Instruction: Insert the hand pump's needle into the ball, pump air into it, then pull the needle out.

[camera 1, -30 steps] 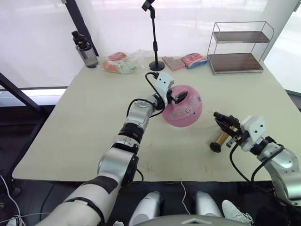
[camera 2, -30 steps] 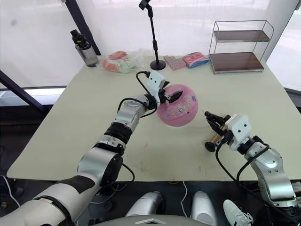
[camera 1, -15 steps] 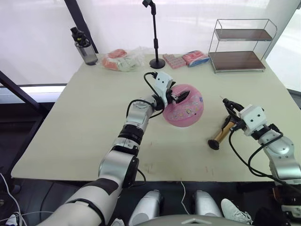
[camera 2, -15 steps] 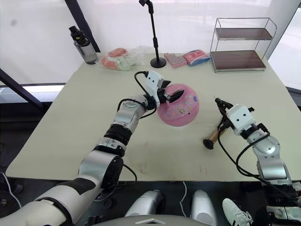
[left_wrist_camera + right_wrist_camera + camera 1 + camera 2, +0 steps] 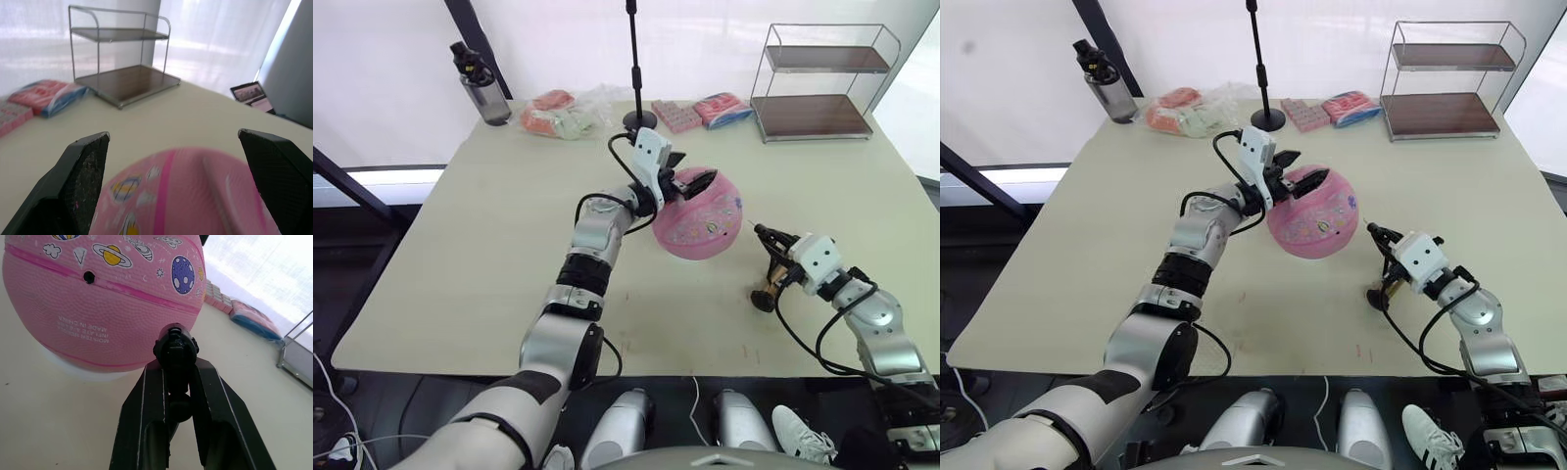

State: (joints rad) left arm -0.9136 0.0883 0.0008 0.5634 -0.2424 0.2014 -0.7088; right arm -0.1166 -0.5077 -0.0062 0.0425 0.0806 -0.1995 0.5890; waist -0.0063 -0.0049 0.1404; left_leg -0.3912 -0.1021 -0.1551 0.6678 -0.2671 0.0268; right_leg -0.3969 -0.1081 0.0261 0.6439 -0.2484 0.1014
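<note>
The pink ball (image 5: 700, 217) sits at mid-table, its top slightly dented. My left gripper (image 5: 691, 180) rests open on the ball's top, and in the left wrist view its wide-spread fingers (image 5: 82, 182) straddle the ball (image 5: 186, 196). My right gripper (image 5: 1383, 241) hangs just right of the ball, shut on the black fitting (image 5: 176, 351) of the needle (image 5: 1371, 228). The needle points at the ball with a small gap. The ball's valve hole (image 5: 88, 277) shows in the right wrist view. The hand pump (image 5: 768, 291) lies on the table below my right gripper.
A wire shelf (image 5: 822, 69) stands at the back right. A black stand (image 5: 638, 119), a bottle (image 5: 476, 83) and packets (image 5: 560, 113) line the back edge. The table (image 5: 489, 255) is bare on the left and at the front.
The head camera has shifted. My right gripper has carried the needle fitting left, closer to the ball's side. The left gripper stays at the ball's top.
</note>
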